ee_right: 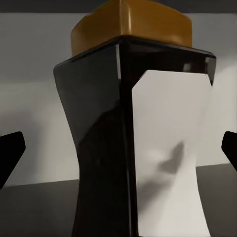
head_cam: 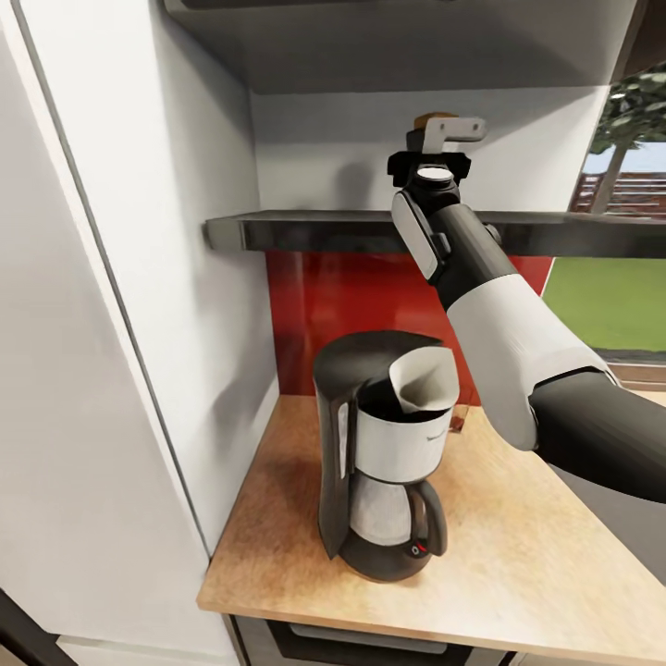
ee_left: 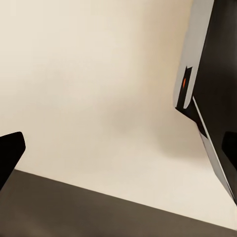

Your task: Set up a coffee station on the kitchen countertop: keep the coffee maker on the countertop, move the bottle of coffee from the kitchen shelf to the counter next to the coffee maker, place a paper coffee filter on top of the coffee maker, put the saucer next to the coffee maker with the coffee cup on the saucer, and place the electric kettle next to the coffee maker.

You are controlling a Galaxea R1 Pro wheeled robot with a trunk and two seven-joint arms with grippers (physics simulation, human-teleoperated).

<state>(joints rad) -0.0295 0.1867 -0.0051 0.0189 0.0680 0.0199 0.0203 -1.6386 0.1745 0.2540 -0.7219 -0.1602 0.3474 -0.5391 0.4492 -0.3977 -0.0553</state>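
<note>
Right gripper is up at the shelf, fingers spread wide around the jar, not touching. Filter sits in the coffee maker.

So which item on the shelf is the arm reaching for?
Above the wooden counter and coffee maker, find the dark shelf. At its back, in front of the right claw, stands the coffee jar: dark glass with pinched sides, an amber lid, a white label.

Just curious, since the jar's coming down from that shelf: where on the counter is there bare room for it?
Bare kitchen countertop lies right of and in front of the coffee maker. Left of it, only a narrow strip borders the white wall. The machine's top holds the paper coffee filter.
</note>
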